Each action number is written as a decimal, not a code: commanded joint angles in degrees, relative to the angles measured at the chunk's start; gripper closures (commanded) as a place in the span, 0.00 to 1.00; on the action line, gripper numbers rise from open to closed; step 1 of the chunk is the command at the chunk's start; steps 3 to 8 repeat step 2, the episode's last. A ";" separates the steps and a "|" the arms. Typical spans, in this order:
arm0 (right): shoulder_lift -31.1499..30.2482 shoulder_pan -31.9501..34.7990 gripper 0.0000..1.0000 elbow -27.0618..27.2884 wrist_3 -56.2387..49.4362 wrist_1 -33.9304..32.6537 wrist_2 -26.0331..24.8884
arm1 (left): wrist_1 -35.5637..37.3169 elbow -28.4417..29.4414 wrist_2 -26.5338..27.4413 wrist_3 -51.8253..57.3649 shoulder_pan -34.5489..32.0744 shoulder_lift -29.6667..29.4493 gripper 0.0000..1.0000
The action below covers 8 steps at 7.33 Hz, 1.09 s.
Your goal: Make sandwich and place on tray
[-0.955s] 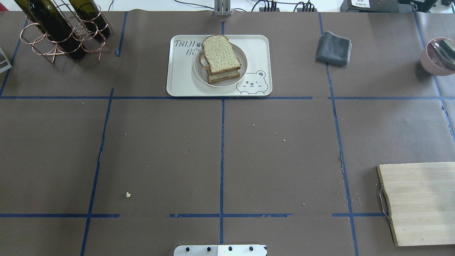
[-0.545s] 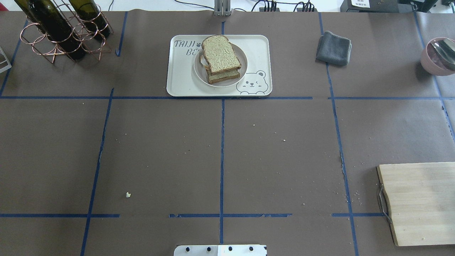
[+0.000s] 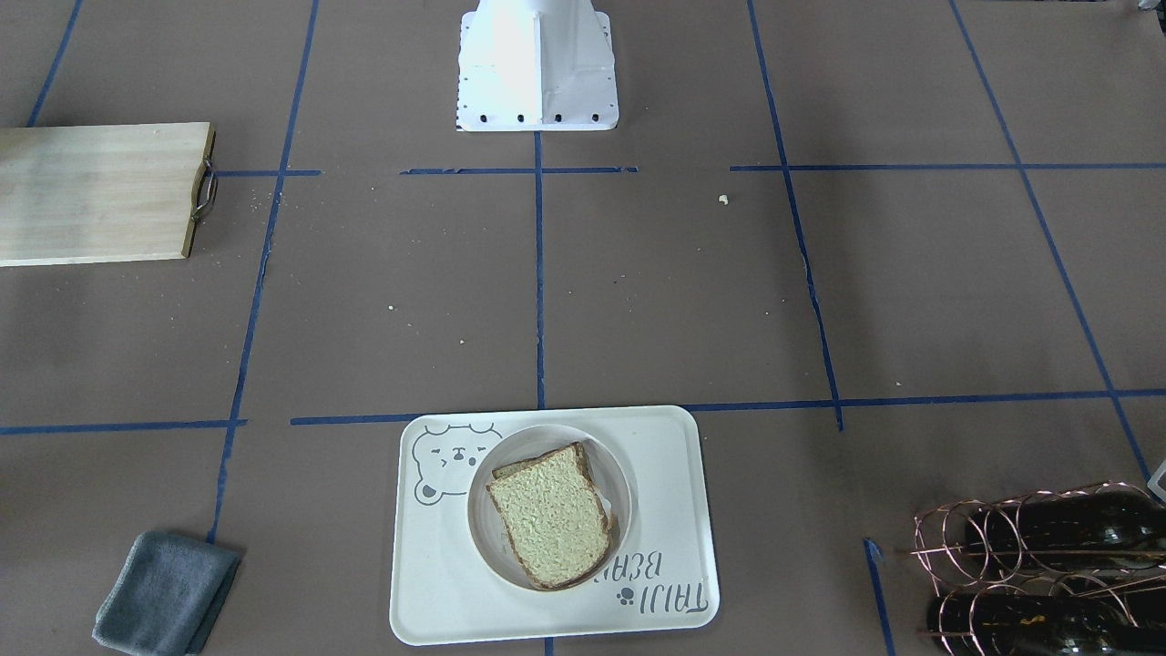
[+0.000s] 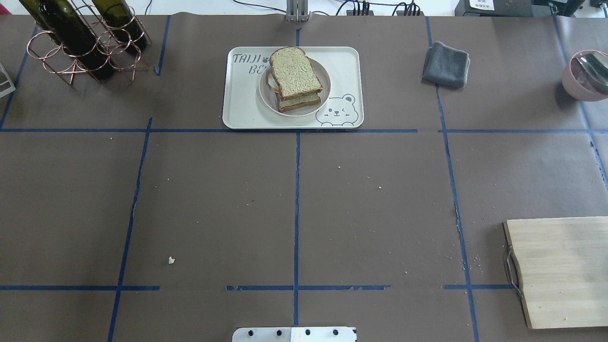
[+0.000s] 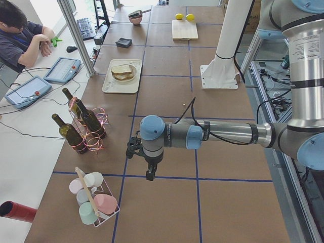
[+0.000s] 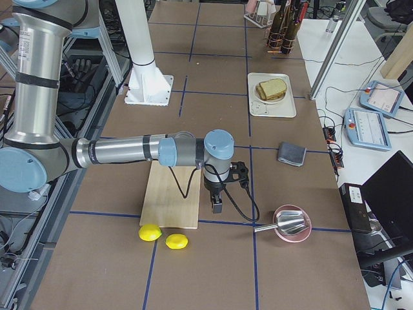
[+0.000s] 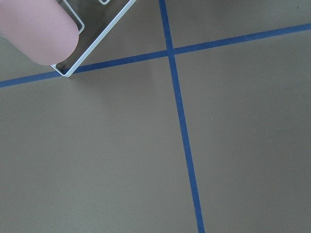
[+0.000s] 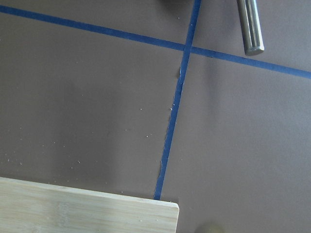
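Note:
The sandwich (image 4: 295, 78) lies on a small round plate (image 4: 266, 97) on the cream tray (image 4: 242, 107) with the bear drawing, at the far middle of the table. It also shows in the front view (image 3: 551, 515), where only the top slice and a bit of the lower one can be seen; the egg is hidden. My left gripper (image 5: 150, 174) hangs over bare table near the cup rack, far from the tray. My right gripper (image 6: 216, 206) hangs by the cutting board. I cannot tell whether either is open or shut.
A copper wine rack (image 4: 80, 40) with bottles stands far left, a grey cloth (image 4: 446, 64) far right. A pink bowl (image 4: 582, 83) with a ladle and a wooden cutting board (image 4: 560, 270) are on the right. Two lemons (image 6: 161, 236) lie beyond the board. A cup rack (image 5: 93, 200) stands beside my left arm.

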 commanded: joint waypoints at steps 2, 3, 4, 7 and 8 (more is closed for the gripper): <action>0.00 0.00 0.00 0.00 -0.01 0.00 0.27 | -1.68 0.40 0.00 -0.10 0.00 -0.09 0.00; 0.00 0.00 0.00 0.00 -0.01 0.00 0.27 | -1.68 0.40 0.00 -0.10 0.00 -0.09 0.00; 0.00 0.00 0.00 0.00 -0.01 0.00 0.27 | -1.68 0.40 0.00 -0.10 0.00 -0.09 0.00; 0.00 0.00 0.00 0.00 -0.01 0.00 0.27 | -1.68 0.40 0.00 -0.10 0.00 -0.09 0.00; 0.00 0.00 0.00 0.00 -0.01 0.00 0.27 | -1.68 0.40 0.00 -0.10 0.00 -0.09 0.00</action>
